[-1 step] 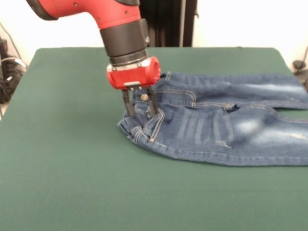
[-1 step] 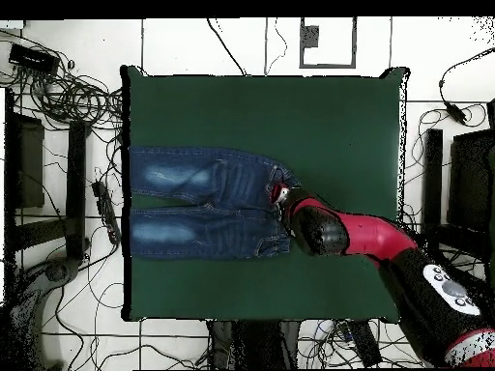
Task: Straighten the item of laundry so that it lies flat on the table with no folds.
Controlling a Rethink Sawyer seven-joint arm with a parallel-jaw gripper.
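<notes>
Faded denim jeans (image 1: 226,122) lie on the green felt desk (image 1: 72,159); the end effector (image 1: 140,109) straddles the bunched waistband, fingers parted.

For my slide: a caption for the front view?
Gripper open astride the jeans' waistband on the green table.

One pair of jeans (image 1: 226,120) lies on one green worktop (image 1: 72,168); one red arm (image 1: 91,12) with one gripper (image 1: 140,111) stands over its waistband.
</notes>
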